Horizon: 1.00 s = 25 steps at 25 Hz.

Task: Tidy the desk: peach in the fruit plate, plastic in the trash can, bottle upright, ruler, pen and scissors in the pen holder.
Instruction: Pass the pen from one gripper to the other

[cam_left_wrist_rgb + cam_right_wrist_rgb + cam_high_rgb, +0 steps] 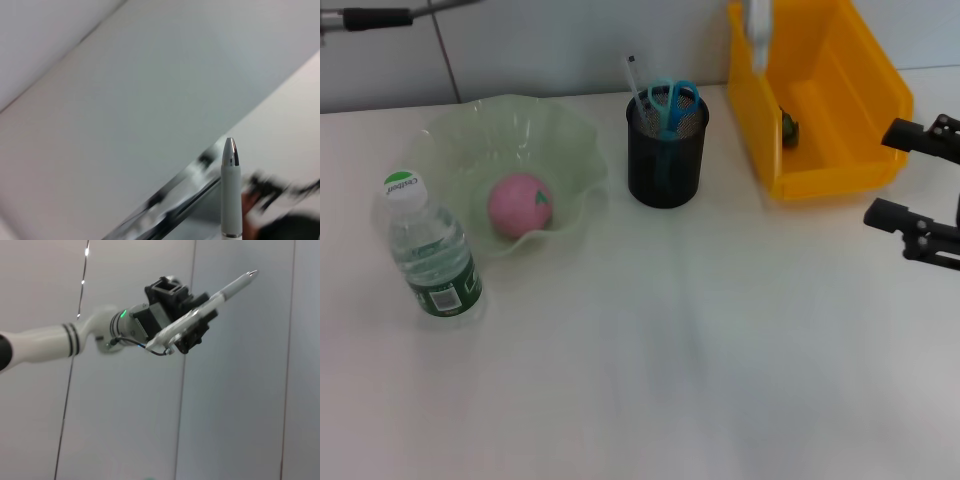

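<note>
- The left gripper [187, 322] is raised high, out of the head view apart from a dark piece of arm at the top left corner. The right wrist view shows it clamped on a white pen [210, 302], held crosswise in the fingers with the tip angled up. I judge that it carries the pen clear of the desk so it can travel over to the holder without striking anything.
- In the left wrist view the same pen [230, 195] stands close to the camera, its silver tip pointing towards a blank wall.
- The right gripper [910, 205] hangs at the right edge of the head view, just beside the yellow bin [820, 100]. Its jaws stand apart with nothing between them, so it looks parked.
- The black mesh pen holder [666, 155] already holds the blue-handled scissors [672, 103] and a thin clear stick that may be the ruler [636, 82], so they stand upright, handles up.
- The pink peach [520, 205] sits in the wavy green fruit plate [575, 135], where it cannot roll.
- The water bottle [432, 250] stands upright, touching or just in front of the plate's near left rim.
- Something small and dark lies in the bin; what it is I cannot tell.
- Judged from this, the pen is the last item left.
</note>
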Available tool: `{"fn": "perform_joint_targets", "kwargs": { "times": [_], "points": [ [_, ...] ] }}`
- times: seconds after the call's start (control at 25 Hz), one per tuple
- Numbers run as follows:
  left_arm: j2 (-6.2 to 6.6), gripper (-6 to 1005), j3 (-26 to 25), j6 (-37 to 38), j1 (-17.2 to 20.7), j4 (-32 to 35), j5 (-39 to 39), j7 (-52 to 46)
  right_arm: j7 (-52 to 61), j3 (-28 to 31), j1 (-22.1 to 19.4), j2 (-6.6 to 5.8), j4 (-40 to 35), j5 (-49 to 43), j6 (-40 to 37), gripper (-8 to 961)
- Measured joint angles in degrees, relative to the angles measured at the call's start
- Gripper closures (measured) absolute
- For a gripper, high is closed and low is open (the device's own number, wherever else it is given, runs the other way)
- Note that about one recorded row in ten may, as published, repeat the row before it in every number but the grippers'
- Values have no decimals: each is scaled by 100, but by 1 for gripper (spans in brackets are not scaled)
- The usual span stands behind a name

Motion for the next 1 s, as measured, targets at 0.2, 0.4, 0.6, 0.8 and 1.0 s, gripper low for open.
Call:
{"fn": "perform_joint_targets", "kwargs": {
  "times": [0.2, 0.4, 0.6, 0.8, 1.0],
  "points": [
    [28, 861, 582, -593, 360, -485, -888, 255, -909, 71, 8, -5, 914, 263, 30, 219],
    [2, 861, 1284, -1258, 824, -850, -2058, 683, -1703, 67, 36, 3, 1762, 637, 116, 224],
    [5, 860, 1844, -1611, 1085, -970, -2757, 995, -2702, 76, 225, 8, 2616, 735, 261, 228],
    [-16, 860, 2885, -1943, 1263, -2285, -4748, 2318, -3473, 75, 399, 10, 3237, 879, 314, 233],
    [-21, 860, 3993, -1966, 1348, -3024, -6665, 3213, -4133, 110, 540, 17, 3792, 1048, 319, 237]
  ]
}}
